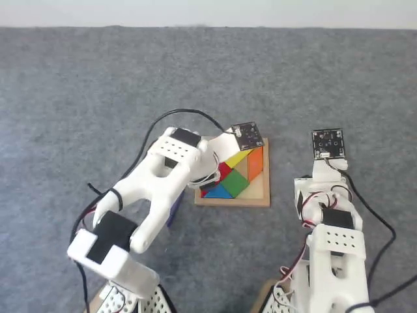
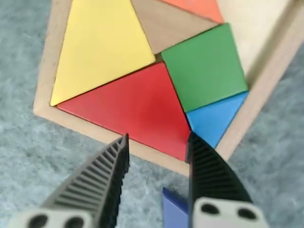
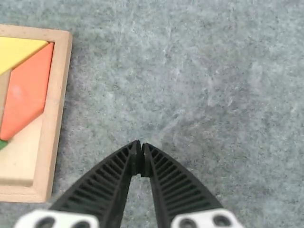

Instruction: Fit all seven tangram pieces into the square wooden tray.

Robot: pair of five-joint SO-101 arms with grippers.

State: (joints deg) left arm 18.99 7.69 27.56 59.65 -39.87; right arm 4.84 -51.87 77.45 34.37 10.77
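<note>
On the grey tabletop (image 1: 98, 85) the square wooden tray (image 1: 241, 201) lies flat beside the right claw (image 3: 141, 145) — closed tight, empty — with its orange parallelogram (image 3: 26, 90) running lengthwise along the wall nearest that claw. The left claw (image 2: 157, 140) stands open over the tray's opposite edge, holding nothing, with the red triangle (image 2: 137, 107) just ahead of its tips and a loose dark-blue piece (image 2: 173, 209) beneath.

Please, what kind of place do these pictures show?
Probably a robot test bench: the left arm and right arm stand on a grey carpet-like cover, with a wooden tray of tangram pieces.
</note>
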